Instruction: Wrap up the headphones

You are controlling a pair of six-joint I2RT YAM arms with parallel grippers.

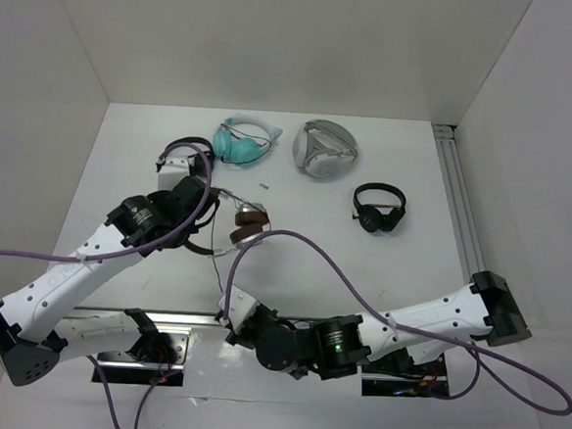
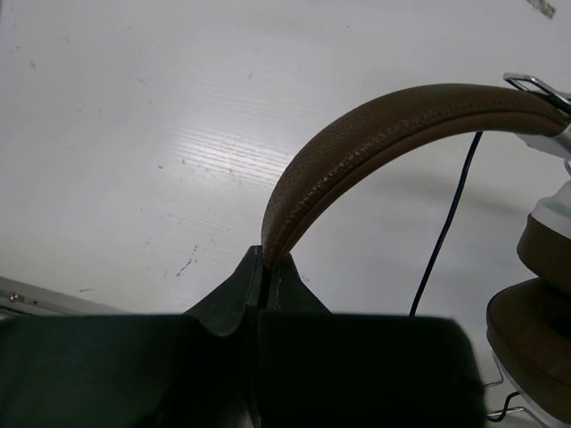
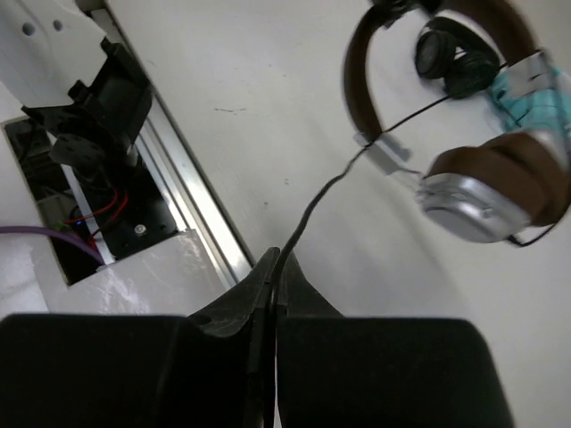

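Walled white table (image 1: pixel 430 254); left gripper (image 2: pixel 263 267) clamped on headphones (image 2: pixel 401 116); right gripper (image 3: pixel 277 267) pinching cable (image 3: pixel 312 201) beside near edge

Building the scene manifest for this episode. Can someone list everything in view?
brown-and-silver over-ear headphones: 1, brown and silver, table centre-left
thin black cable: 1, black, from those headphones to the right tool
teal over-ear headphones: 1, teal, far side, left of centre
pale grey folded headphones: 1, grey-white, far side, centre
small black headphones: 2, black, one right of centre, one far side, left
white table: 1, white, under everything
left tool: 1, black, shut on the brown headband
right tool: 1, black, shut on the cable
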